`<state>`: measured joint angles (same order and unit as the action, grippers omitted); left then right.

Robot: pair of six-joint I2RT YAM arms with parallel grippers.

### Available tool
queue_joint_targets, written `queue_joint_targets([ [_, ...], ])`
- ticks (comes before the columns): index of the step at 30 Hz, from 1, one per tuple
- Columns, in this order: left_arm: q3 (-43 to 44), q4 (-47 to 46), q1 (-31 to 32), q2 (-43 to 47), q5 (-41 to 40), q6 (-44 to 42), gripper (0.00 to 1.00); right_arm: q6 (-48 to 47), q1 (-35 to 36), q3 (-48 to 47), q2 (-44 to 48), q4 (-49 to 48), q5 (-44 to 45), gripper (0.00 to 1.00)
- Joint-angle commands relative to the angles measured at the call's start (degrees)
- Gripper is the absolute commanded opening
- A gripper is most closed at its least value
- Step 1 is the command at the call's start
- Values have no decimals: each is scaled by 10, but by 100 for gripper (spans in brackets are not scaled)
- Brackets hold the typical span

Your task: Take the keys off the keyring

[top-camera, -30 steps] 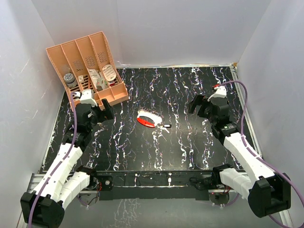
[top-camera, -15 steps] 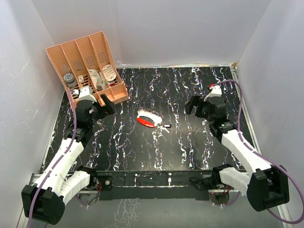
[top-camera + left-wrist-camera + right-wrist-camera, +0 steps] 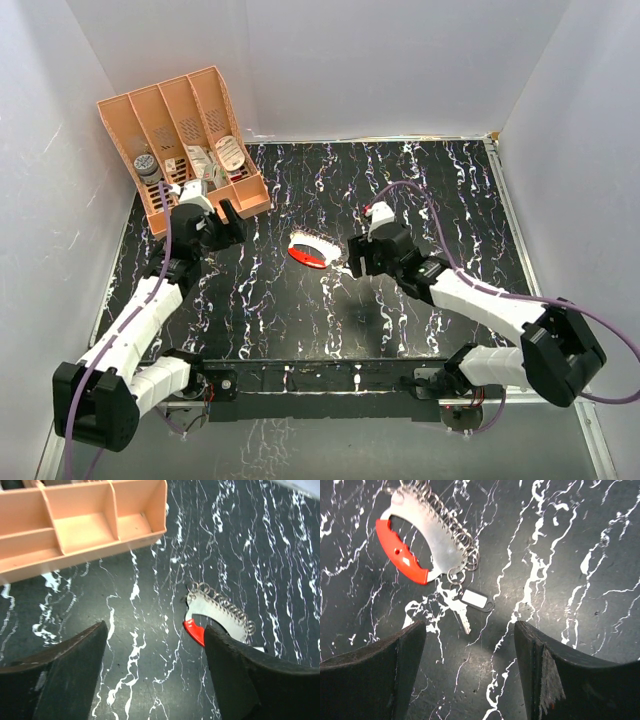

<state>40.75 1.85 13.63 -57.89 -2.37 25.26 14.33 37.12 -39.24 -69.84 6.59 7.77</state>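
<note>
The keyring (image 3: 308,251) is a red oval tag with a silvery plate and a row of thin metal rings, lying flat mid-table. It also shows in the right wrist view (image 3: 402,555) and the left wrist view (image 3: 215,612). One small silver key (image 3: 461,619) with a black-framed white label (image 3: 476,600) hangs from a ring at the tag's lower end. My right gripper (image 3: 358,258) is open and empty, just right of the tag; in its wrist view the gripper (image 3: 468,632) hovers over the key. My left gripper (image 3: 228,226) is open and empty, left of the tag (image 3: 155,635).
A peach organiser (image 3: 185,115) with small items in its slots stands at the back left, close behind my left gripper; its front compartments show in the left wrist view (image 3: 85,525). White walls enclose the black marbled table (image 3: 430,190).
My right arm has swung left across the table from the right side to just beside the keyring, over the key. My left gripper has shifted slightly toward the keyring.
</note>
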Motion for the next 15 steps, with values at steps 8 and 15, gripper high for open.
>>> queue_joint_targets([
  [8,6,-11,1,-8,96,31,50,-6,33,-9,-65,-69,90,67],
  [15,-4,-1,1,37,89,17,31,-13,33,-54,-155,-84,90,54],
])
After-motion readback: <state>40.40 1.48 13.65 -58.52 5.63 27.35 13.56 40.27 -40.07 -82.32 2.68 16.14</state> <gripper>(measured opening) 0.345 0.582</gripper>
